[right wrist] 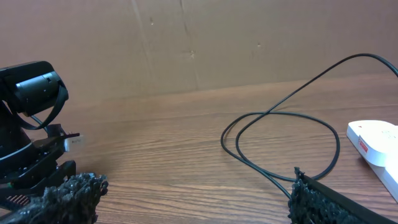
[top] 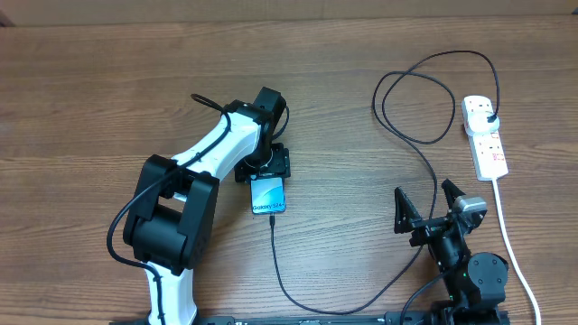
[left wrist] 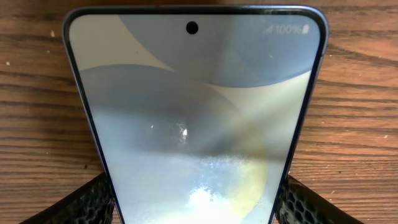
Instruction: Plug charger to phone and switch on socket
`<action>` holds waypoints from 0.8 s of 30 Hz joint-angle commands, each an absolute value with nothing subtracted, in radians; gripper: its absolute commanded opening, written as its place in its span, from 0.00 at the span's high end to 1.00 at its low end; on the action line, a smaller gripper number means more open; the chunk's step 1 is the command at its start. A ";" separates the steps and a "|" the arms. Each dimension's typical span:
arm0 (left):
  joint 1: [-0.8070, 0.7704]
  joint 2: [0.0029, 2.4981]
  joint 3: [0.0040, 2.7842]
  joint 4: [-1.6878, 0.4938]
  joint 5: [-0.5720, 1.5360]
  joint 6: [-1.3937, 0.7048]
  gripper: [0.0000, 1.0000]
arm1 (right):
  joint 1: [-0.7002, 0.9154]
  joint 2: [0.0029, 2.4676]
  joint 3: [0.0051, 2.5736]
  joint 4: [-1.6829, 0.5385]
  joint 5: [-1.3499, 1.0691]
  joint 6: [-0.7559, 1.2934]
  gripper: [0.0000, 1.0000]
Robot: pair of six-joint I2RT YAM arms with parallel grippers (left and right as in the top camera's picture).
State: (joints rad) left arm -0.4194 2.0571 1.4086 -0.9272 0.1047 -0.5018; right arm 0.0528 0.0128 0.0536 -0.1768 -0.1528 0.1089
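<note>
Overhead first: the left claw [top: 263, 170] covers the top end of the phone [top: 268, 197] on the table [top: 90, 81], its fingers hidden under the wrist. The charger [top: 273, 239] runs from the phone's lower edge round to the socket [top: 485, 135] at the right (tip too small to judge). The right claw [top: 424, 202] is spread wide and empty. Left wrist: fingers [left wrist: 84, 202] press both phone edges, with the lower screen cut off. Right wrist: the socket is clipped by the frame edge, and the phone can't be made out beside the left arm [right wrist: 25, 106].
</note>
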 commanded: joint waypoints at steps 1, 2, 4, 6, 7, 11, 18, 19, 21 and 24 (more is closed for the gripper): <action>-0.430 2.087 1.375 -0.904 0.130 -0.486 0.28 | 0.055 0.003 0.051 -0.173 -0.151 0.115 0.00; -0.430 2.087 1.375 -0.904 0.130 -0.486 0.28 | 0.055 0.003 0.051 -0.173 -0.151 0.115 0.00; -0.431 2.087 1.375 -0.905 0.130 -0.486 0.28 | 0.055 0.003 0.051 -0.173 -0.151 0.115 0.00; -0.431 2.087 1.375 -0.905 0.130 -0.487 0.25 | 0.055 0.003 0.051 -0.173 -0.151 0.115 0.00; -0.431 2.087 1.375 -0.905 0.131 -0.487 0.22 | 0.055 0.003 0.051 -0.173 -0.151 0.115 0.00; -0.432 2.088 1.375 -0.912 0.131 -0.487 0.13 | 0.055 0.003 0.051 -0.174 -0.151 0.115 0.00; -0.434 2.088 1.362 -0.912 0.130 -0.486 0.00 | 0.055 0.003 0.051 -0.173 -0.151 0.115 0.00; -0.434 2.088 1.361 -0.912 0.130 -0.486 0.00 | 0.055 0.003 0.051 -0.173 -0.151 0.115 0.00; -0.435 2.089 1.357 -0.912 0.130 -0.487 0.00 | 0.055 0.003 0.051 -0.173 -0.151 0.115 0.00; -0.440 2.089 1.354 -0.907 0.125 -0.486 0.00 | 0.055 0.003 0.051 -0.173 -0.151 0.115 0.00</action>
